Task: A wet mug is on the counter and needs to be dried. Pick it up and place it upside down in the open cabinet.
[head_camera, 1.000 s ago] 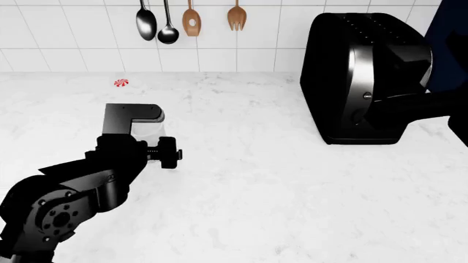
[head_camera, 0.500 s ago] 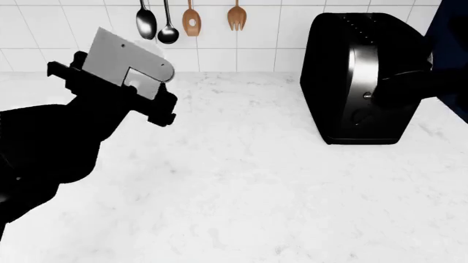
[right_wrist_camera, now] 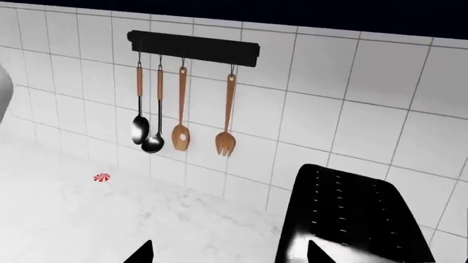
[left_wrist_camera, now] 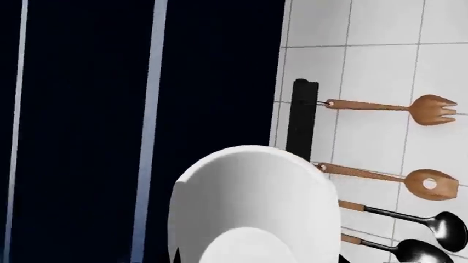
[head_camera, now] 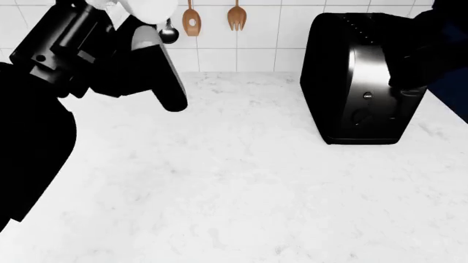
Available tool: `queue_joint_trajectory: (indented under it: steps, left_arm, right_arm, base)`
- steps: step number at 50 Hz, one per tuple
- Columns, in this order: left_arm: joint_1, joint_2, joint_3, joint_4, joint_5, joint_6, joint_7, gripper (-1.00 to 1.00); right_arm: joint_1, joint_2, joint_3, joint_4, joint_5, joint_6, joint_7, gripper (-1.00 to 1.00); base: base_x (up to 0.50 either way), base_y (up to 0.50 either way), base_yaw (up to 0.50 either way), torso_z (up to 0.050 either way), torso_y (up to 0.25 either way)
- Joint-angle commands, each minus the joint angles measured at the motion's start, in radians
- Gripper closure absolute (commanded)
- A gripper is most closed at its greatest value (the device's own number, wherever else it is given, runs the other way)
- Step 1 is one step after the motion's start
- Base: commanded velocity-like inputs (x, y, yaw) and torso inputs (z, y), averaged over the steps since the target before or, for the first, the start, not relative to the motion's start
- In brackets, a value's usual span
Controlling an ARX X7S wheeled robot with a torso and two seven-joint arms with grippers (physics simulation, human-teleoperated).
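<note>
The white mug point(head_camera: 152, 7) is off the counter point(head_camera: 241, 181), held high at the head view's top left edge. My left gripper point(head_camera: 139, 22) is shut on it, and my black left arm covers the view's left side. In the left wrist view the mug point(left_wrist_camera: 249, 203) fills the lower middle, bulging out from between my gripper's point(left_wrist_camera: 257, 257) barely visible tips, in front of navy cabinet fronts point(left_wrist_camera: 87, 131). My right gripper point(right_wrist_camera: 230, 253) is open and empty above the counter; in the head view only its dark arm point(head_camera: 439, 44) shows at the top right.
A big black toaster point(head_camera: 365, 76) stands at the counter's back right, also in the right wrist view point(right_wrist_camera: 351, 219). Spoons and wooden utensils point(right_wrist_camera: 183, 115) hang from a black rail on the tiled wall. A red-and-white candy point(right_wrist_camera: 102, 177) lies on the counter near the wall.
My left arm has lifted the mug from the counter up to the top left of the head view. My right arm has risen beside the toaster.
</note>
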Motion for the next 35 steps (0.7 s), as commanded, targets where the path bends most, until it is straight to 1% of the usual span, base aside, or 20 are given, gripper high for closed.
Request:
queue_joint_trajectory:
  steps: [1, 3, 6, 11, 18, 23, 28, 31, 35]
  left_arm:
    - [-0.180, -0.055, 0.266, 0.003, 0.322, 0.104, 0.062, 1.00]
    - [-0.201, -0.063, 0.307, 0.003, 0.377, 0.133, 0.072, 1.00]
    - [-0.224, -0.069, 0.348, 0.000, 0.446, 0.169, 0.074, 1.00]
    - [-0.254, -0.084, 0.450, -0.023, 0.606, 0.218, 0.084, 1.00]
    - [-0.264, -0.095, 0.512, -0.016, 0.728, 0.250, 0.082, 1.00]
    - [-0.274, -0.108, 0.556, -0.025, 0.830, 0.292, 0.060, 1.00]
    - [-0.282, -0.131, 0.575, -0.019, 0.918, 0.350, -0.008, 1.00]
    - [-0.284, -0.147, 0.581, 0.006, 0.915, 0.373, -0.002, 1.00]
    - [-0.280, -0.155, 0.600, 0.012, 0.994, 0.392, -0.018, 1.00]
  right_arm:
    - [0.101, 0.007, -0.046, 0.098, 0.025, 0.108, -0.236, -1.00]
    - [0.138, 0.005, -0.070, 0.120, 0.023, 0.130, -0.280, -1.00]
    - [0.179, 0.003, -0.101, 0.151, -0.045, 0.143, -0.374, -1.00]
    - [0.188, 0.031, -0.142, 0.148, -0.108, 0.139, -0.487, -1.00]
    - [0.170, 0.081, -0.186, 0.133, -0.074, 0.131, -0.539, -1.00]
    - [0.176, 0.114, -0.229, 0.137, -0.031, 0.134, -0.571, -1.00]
    - [0.210, 0.141, -0.284, 0.145, 0.005, 0.140, -0.606, -1.00]
    - [0.236, 0.156, -0.315, 0.150, 0.043, 0.136, -0.618, -1.00]
    - [0.268, 0.172, -0.361, 0.153, 0.123, 0.129, -0.614, -1.00]
  base:
    - [0.00, 0.00, 0.00, 0.000, 0.000]
    - [0.00, 0.00, 0.00, 0.000, 0.000]
    - [0.00, 0.00, 0.00, 0.000, 0.000]
    - [0.00, 0.00, 0.00, 0.000, 0.000]
    - [0.00, 0.00, 0.00, 0.000, 0.000]
    - [0.00, 0.00, 0.00, 0.000, 0.002]
    - [0.00, 0.00, 0.00, 0.000, 0.000]
    - [0.00, 0.00, 0.00, 0.000, 0.000]
    - [0.00, 0.00, 0.00, 0.000, 0.000]
